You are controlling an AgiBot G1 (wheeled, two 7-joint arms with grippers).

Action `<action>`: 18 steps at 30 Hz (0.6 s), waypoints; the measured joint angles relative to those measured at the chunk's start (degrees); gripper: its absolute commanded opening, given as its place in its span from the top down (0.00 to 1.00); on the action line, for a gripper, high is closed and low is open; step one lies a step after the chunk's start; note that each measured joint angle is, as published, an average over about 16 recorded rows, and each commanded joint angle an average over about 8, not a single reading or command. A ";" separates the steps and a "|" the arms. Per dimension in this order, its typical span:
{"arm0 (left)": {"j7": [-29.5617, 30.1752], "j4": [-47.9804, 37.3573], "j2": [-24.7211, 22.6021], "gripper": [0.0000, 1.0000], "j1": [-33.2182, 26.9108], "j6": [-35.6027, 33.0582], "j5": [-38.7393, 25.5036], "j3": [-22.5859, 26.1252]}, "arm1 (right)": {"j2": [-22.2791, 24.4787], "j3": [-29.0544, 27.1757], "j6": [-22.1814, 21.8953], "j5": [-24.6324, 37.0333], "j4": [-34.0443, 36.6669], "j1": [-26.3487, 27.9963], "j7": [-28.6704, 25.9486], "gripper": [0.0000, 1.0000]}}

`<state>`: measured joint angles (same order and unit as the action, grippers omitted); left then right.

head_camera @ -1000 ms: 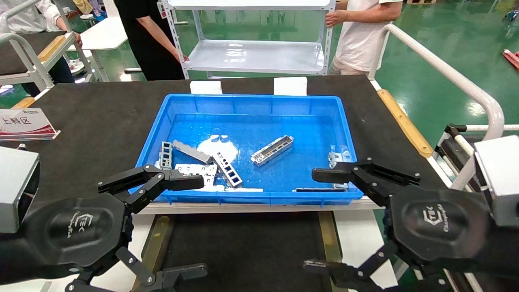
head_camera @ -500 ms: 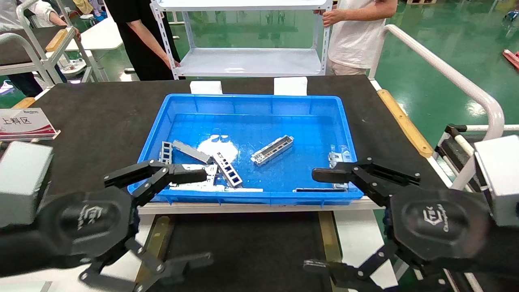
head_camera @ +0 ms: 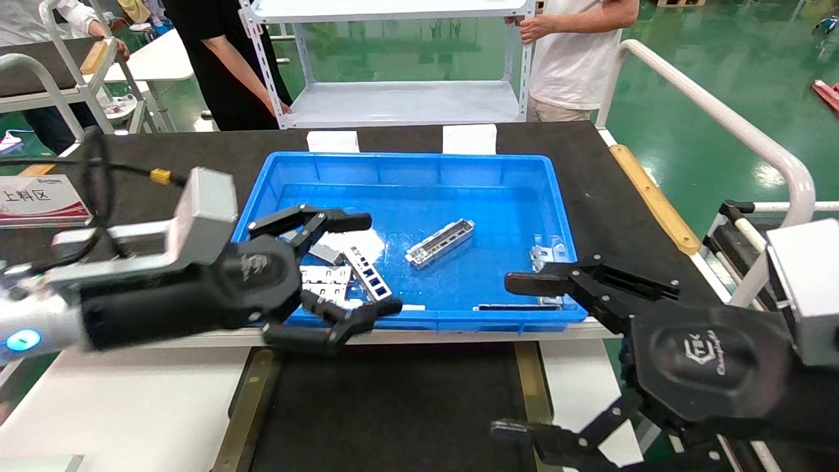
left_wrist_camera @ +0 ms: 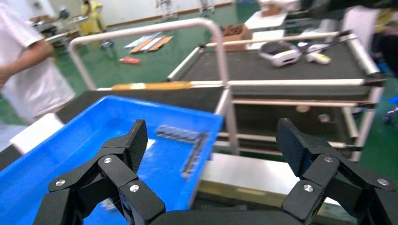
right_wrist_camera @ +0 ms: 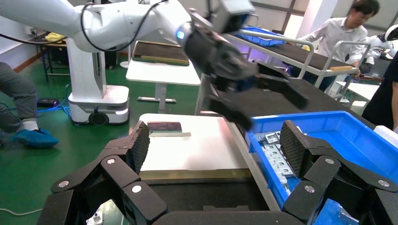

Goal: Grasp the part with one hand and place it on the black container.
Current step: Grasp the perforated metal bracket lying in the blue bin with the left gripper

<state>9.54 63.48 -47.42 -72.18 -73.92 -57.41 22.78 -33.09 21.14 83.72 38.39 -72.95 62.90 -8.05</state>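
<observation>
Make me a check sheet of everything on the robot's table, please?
Surface: black mat, bare where it shows.
Job's things: part lies loose mid blue bin; black container holds nothing.
Clutter: white plates and a grey bar in the bin's near-left corner.
Grippers: left gripper open over that corner; right gripper open, parked by the bin's near-right corner.
Cables: black cable on the left arm.
Surroundings: two people at a white shelf.

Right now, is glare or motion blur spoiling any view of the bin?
Head view: white glare patch on the blue bin floor, left tool slightly smeared. Left wrist view: bin contents blurred. Right wrist view: left tool blurred.
</observation>
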 measured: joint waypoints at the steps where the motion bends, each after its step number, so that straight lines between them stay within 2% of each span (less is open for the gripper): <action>1: -0.28 -1.23 -1.01 0.00 -0.80 0.64 -1.00 0.49 | 0.00 0.00 0.00 0.00 0.00 0.00 0.00 0.00; 18: -9.87 -30.68 -20.20 0.00 -13.80 12.50 -15.07 7.53 | 0.00 0.01 0.00 -0.01 0.00 0.00 0.01 0.00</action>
<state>-0.33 32.81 -67.63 -85.98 -61.42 -72.48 30.31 -33.08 21.16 83.72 38.38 -72.95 62.91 -8.04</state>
